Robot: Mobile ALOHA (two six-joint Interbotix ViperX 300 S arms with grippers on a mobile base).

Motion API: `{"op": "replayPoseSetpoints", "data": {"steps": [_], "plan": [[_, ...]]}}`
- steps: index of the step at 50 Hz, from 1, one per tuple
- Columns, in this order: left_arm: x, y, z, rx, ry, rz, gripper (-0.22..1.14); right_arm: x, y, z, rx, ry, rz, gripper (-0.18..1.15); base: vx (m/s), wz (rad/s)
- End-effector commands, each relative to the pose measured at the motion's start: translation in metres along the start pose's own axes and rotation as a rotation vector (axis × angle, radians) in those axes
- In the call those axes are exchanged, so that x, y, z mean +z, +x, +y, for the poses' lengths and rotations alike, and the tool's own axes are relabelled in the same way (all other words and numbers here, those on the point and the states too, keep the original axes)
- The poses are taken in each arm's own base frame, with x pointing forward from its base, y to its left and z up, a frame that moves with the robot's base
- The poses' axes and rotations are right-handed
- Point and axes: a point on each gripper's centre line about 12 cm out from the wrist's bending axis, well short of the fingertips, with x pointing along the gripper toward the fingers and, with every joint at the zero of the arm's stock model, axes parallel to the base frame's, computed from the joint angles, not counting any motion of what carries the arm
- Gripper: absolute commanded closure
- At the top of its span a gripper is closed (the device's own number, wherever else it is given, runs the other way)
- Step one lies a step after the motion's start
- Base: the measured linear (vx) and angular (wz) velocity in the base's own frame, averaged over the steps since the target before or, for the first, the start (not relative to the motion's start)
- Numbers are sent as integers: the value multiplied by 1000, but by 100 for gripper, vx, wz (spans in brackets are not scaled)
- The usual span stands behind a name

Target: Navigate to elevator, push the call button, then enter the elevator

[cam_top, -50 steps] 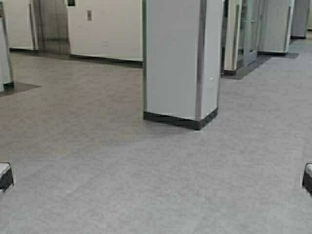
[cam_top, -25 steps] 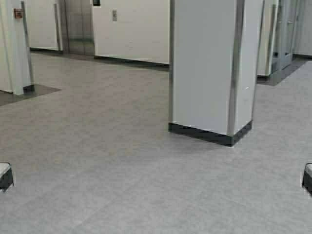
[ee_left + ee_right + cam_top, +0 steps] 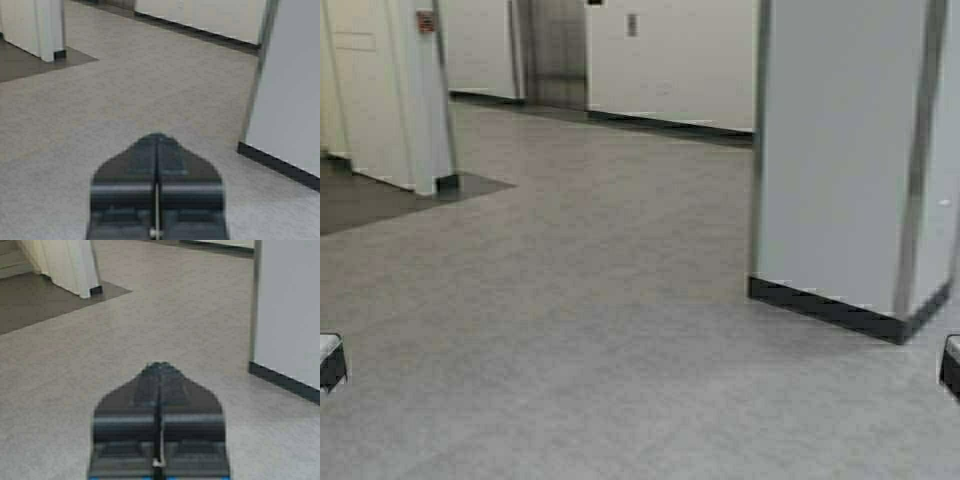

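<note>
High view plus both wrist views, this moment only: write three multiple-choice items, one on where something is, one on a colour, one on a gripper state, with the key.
1. Where is the call button relative to the elevator in the high view?
A. On the wall to its right
B. On the wall to its left
C. On the big pillar

2. What colour is the band at the foot of the big pillar?
A. White
B. Red
C. Black

3. How do the left gripper's fingers stand?
A. Wide open
B. Shut together
C. Clamped on a cup

Key: 1 A, the call button sits on the pale wall right of the elevator. 2 C, the pillar ends in a black strip at the floor. 3 B, the left gripper shows only a thin seam between its fingers.
</note>
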Motion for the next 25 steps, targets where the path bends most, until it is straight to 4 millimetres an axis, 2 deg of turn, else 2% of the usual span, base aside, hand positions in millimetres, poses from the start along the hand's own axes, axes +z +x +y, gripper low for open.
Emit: {"op": "replayPoseSetpoints", "data": {"steps": [1,12,25], "plan": [[5,5,-1,-1,0,-12,89,12,3,1,7,-8,-38,92,73,46],[0,9,1,3,-5,9,89,6,4,1,5,-8,-16,92,74,41],[1,17,0,2,1,17,89,1,3,1,4,-13,-4,92,73,20]]}}
